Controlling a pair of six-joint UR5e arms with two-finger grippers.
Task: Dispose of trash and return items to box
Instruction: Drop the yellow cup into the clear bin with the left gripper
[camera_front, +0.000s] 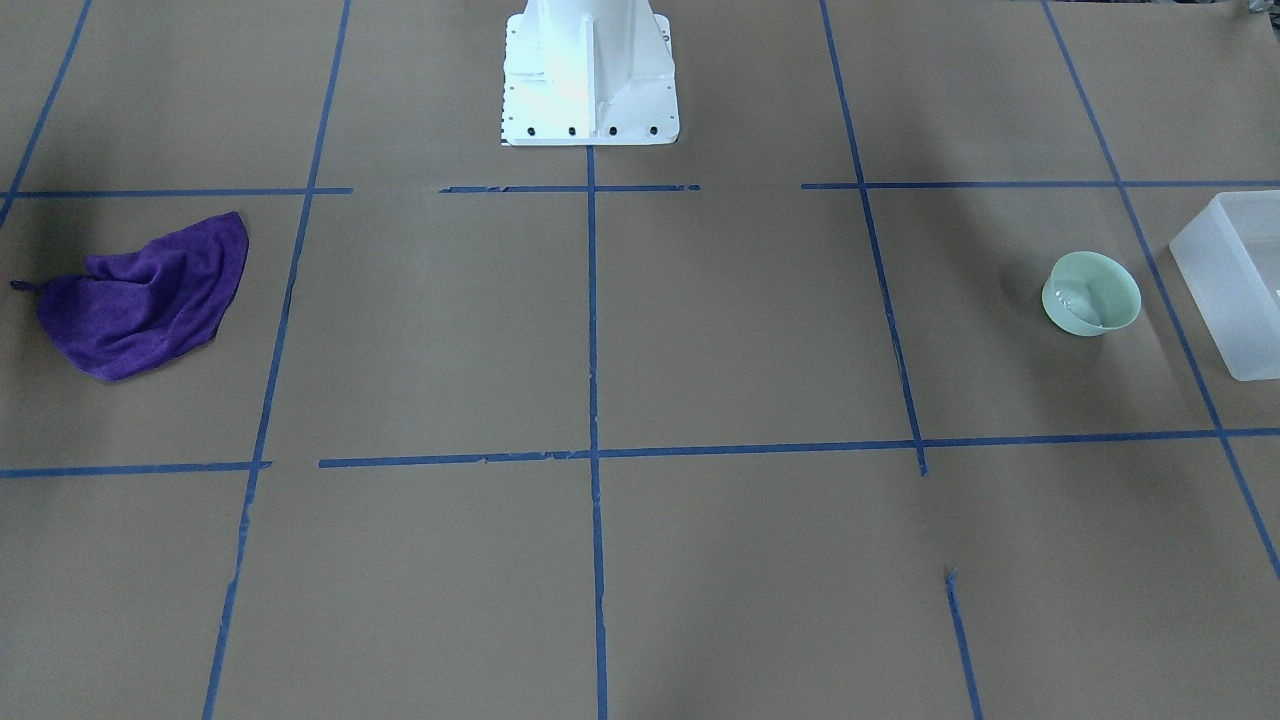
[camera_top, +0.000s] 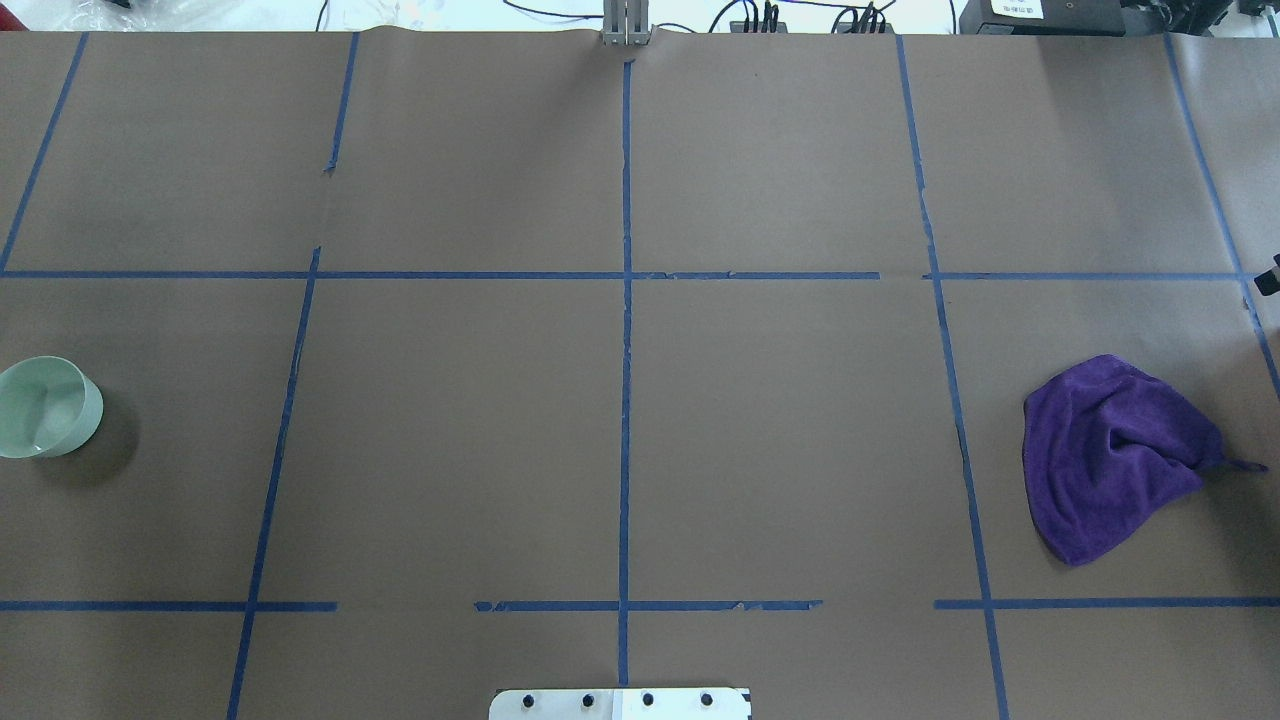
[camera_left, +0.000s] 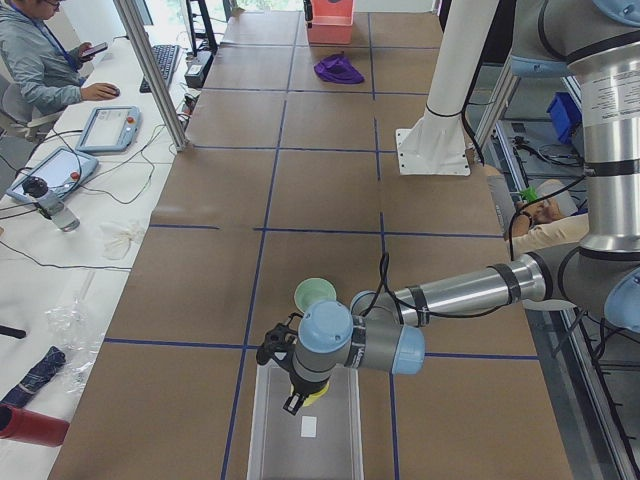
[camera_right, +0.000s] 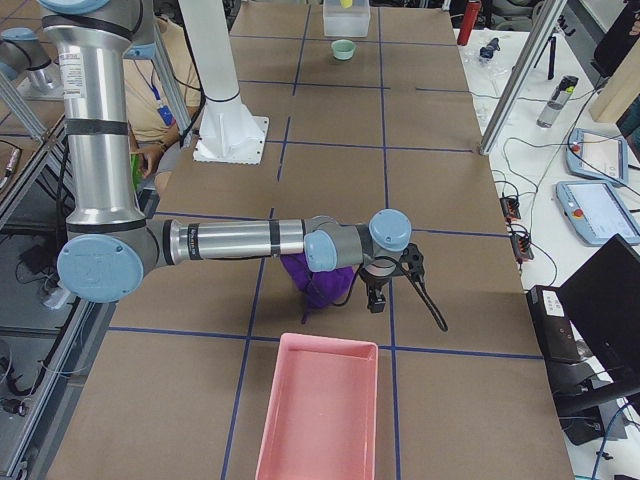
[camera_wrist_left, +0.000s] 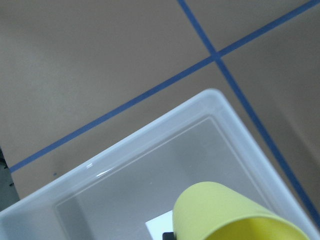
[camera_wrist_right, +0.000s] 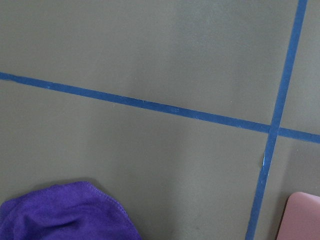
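Left end effector (camera_left: 299, 399) pinching yellow cup (camera_wrist_left: 225, 212) over box (camera_wrist_left: 150, 127), right end effector (camera_right: 376, 299) grip cannot tell

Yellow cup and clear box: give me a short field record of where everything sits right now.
Cup: yellow, at the left jaws, over the box's inside
Box: frosted, at the table's left end
Bowl: green, upright, beside the box, not touching
Cloth: purple, crumpled, right side
Pink bin: past the cloth, right end
Left jaws: shut on the cup
Right jaws: by the cloth, state unclear
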